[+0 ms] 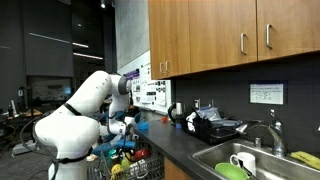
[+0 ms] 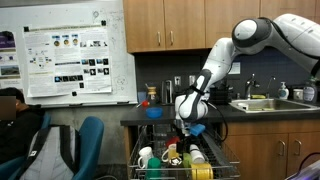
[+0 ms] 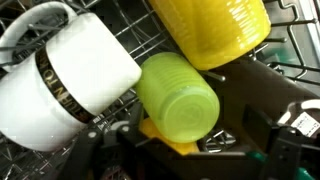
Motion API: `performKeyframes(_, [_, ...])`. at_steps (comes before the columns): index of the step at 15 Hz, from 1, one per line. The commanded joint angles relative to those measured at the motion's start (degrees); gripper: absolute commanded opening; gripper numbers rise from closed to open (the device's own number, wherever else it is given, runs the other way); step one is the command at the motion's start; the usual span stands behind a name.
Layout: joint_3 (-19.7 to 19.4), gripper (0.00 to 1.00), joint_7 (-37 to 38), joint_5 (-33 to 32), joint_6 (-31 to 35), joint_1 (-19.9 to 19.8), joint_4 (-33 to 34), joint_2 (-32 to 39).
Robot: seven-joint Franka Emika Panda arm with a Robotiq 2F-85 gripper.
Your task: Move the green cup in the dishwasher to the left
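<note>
Your small bright green plastic cup [image 3: 178, 95] lies tipped in the dishwasher's dark wire rack [image 3: 122, 18]. In the wrist view its long axis runs upper left to lower right, round end toward the camera, between a white mug [image 3: 70, 80] and a yellow ribbed cup [image 3: 212, 28]. The tool [image 2: 190, 128] hangs over the rack, fully open.

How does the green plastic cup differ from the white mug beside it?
The small green plastic cup is plain and handleless; the white mug has a handle and dark patterned band. The mug looks bigger than the cup. Both lie tipped in the wire rack.
</note>
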Motion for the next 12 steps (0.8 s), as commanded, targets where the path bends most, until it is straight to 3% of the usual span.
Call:
performKeyframes(1, [-0.5, 1.0, 0.8, -1.5, -1.1, 0.6, 1.0, 1.0])
performKeyframes(5, [-0.7, 1.0, 0.9, -1.7, -1.1, 0.7, 0.9, 1.8])
performKeyframes(6, [-0.8, 0.75, 1.1, -1.8, -1.0, 0.8, 0.9, 1.9])
performKeyframes(7, [-1.2, 0.74, 1.7, -1.9, -0.8, 1.3, 0.9, 2.0])
performKeyframes(11, [-1.7, 0.46, 1.9, -2.2, -1.4, 1.4, 1.2, 1.7])
performKeyframes(12, [-1.6, 0.45, 2.0, -2.0, -1.6, 1.3, 1.2, 1.4])
